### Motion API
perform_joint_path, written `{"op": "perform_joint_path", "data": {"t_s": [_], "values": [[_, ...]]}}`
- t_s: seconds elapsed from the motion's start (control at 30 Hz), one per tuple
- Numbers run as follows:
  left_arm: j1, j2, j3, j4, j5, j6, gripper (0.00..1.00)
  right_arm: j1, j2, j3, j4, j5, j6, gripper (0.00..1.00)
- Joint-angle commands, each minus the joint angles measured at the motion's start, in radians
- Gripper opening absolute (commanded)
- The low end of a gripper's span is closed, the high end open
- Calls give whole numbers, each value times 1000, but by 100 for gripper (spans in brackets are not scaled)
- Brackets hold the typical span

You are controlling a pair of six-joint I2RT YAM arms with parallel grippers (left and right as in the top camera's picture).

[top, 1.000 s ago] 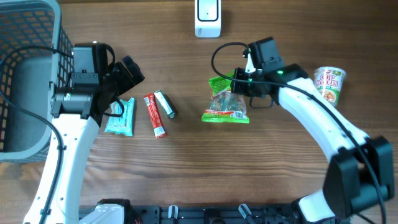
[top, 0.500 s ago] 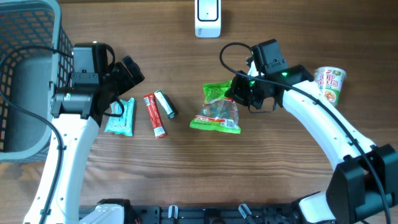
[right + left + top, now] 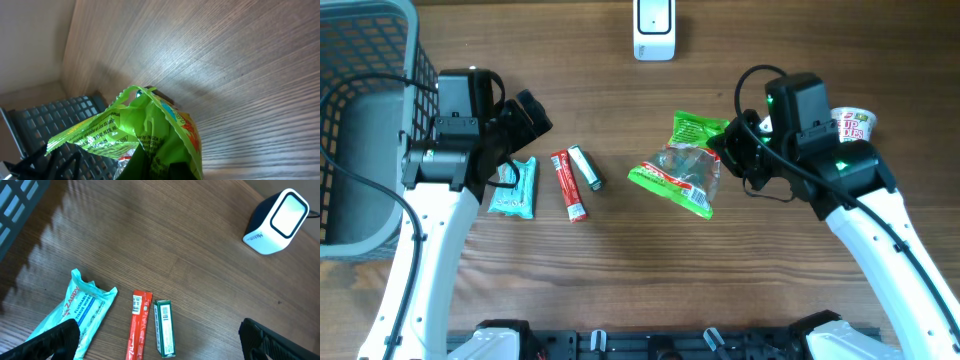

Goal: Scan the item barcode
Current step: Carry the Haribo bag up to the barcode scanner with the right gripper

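Fingers of right gripper clenched on bag edge, centre-right of frame, below scanner. Left gripper released, idle at left. Risk: floppy bag sags or twists, barcode turns from scanner; thin pinch may slip.

Overhead: straight down, far, whole table. Left wrist: angled down from mid height, shares scanner and red stick with overhead. Right wrist: tight on green bag, facing basket.
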Motion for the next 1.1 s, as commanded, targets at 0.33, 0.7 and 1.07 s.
{"op": "perform_joint_path", "data": {"t_s": [0.33, 0.7, 1.07], "values": [[2, -4, 9, 2, 4, -10, 100, 89, -6, 5, 19, 62, 108, 4], [2, -4, 9, 2, 4, -10, 100, 89, -6, 7, 134, 11, -138, 4], [2, -4, 9, 2, 4, -10, 100, 89, 10, 168, 163, 59, -501, 5]]}}
